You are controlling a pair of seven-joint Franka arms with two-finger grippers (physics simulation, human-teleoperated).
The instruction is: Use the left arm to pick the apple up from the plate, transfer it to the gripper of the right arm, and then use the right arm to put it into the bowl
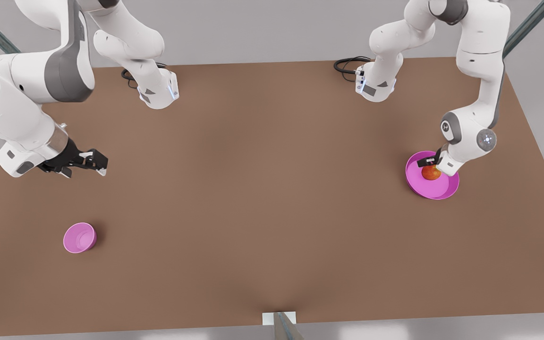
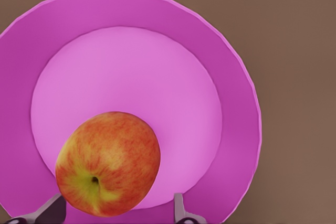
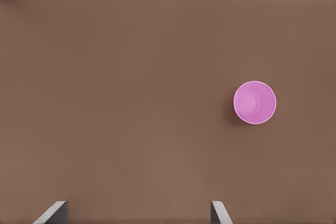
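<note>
Left gripper (image 1: 430, 163) is down over the plate (image 1: 435, 191), jaws spread wide, wider than the apple (image 1: 431, 173). In the left wrist view one fingertip (image 2: 50, 211) sits right next to the apple (image 2: 107, 163), maybe just touching its skin, I can't tell; the other one (image 2: 181, 209) stands clearly off it over the plate's floor (image 2: 157, 77). So the apple sits between the fingers but isn't gripped, it's resting on the plate, off toward the plate's rim rather than dead center.

That arm reaches out from its base at the table's far edge, elbow high, forearm coming steeply down, wrist bent over the plate near the tabletop's right edge in the front view.

Right gripper (image 1: 90, 163) hangs in the air above the table (image 1: 262, 189), by the edge on the front view's left, jaws wide apart and holding nothing. Its fingertips (image 3: 52, 212) frame bare brown tabletop in the right wrist view, with the bowl (image 3: 254, 102) farther out. The arm is folded with the forearm angled down and inward, just waiting.

The bowl (image 1: 79, 237) stands upright near the near-left corner as the front view has it, well apart from the plate.

Count: two arms, two grippers, one apple, one plate, one bowl.
</note>
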